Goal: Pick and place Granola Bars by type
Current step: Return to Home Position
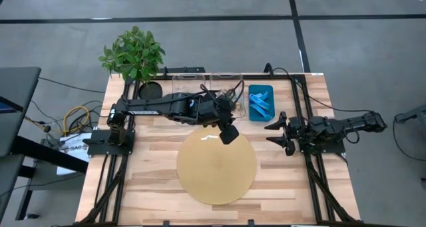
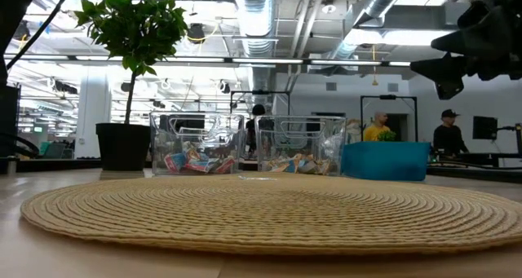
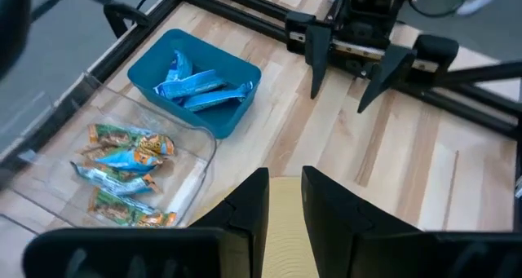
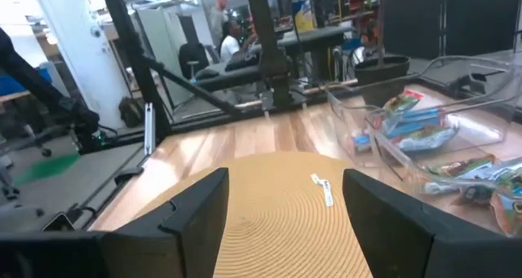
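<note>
Left gripper (image 1: 228,134) is held above the far edge of the round woven mat (image 1: 216,170), its fingers parted only narrowly, with nothing pinched between them. At the right side of the table (image 1: 160,180), just off the mat, the right gripper (image 1: 271,133) is seen with its fingers spread wide and empty. The blue Granola Bars (image 3: 200,86) are piled in the blue bin (image 3: 230,119), which is set at the back of the table, right of two clear bins. Orange, green and white bars (image 3: 122,176) are seen in the clear bin (image 2: 298,127) next to the blue bin, and red, blue and white wrappers (image 2: 196,160) in the other clear bin (image 2: 200,127). A potted plant (image 1: 133,54) is placed at the back left corner
</note>
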Controlling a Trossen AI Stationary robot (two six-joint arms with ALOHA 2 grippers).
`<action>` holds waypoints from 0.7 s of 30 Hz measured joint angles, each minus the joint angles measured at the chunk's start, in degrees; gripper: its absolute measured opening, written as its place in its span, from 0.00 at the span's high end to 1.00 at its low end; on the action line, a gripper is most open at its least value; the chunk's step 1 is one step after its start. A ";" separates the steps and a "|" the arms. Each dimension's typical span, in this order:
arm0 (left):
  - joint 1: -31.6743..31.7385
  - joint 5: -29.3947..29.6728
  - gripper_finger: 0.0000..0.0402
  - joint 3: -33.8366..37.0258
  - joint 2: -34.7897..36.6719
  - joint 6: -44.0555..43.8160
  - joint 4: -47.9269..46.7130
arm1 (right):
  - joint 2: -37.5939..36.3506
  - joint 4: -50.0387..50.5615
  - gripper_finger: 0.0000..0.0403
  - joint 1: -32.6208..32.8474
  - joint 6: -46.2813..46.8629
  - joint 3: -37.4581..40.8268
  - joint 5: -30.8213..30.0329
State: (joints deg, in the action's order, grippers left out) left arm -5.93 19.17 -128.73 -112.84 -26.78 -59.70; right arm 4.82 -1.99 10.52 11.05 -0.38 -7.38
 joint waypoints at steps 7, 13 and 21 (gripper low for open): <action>0.00 0.18 0.83 0.00 0.00 3.97 -0.85 | -0.02 -0.03 0.42 -0.04 -0.03 0.02 -0.06; -0.36 1.73 0.83 0.31 0.00 -0.08 -4.05 | -0.02 -0.03 0.42 -0.04 -0.03 0.04 -0.08; -2.44 -7.90 0.83 0.61 -0.67 16.37 -7.39 | -0.01 -0.08 0.42 -0.04 -0.04 0.07 -0.08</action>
State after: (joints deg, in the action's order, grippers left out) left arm -8.38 11.27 -128.11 -113.51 -10.41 -67.10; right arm 4.81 -2.07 10.48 11.01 -0.32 -7.46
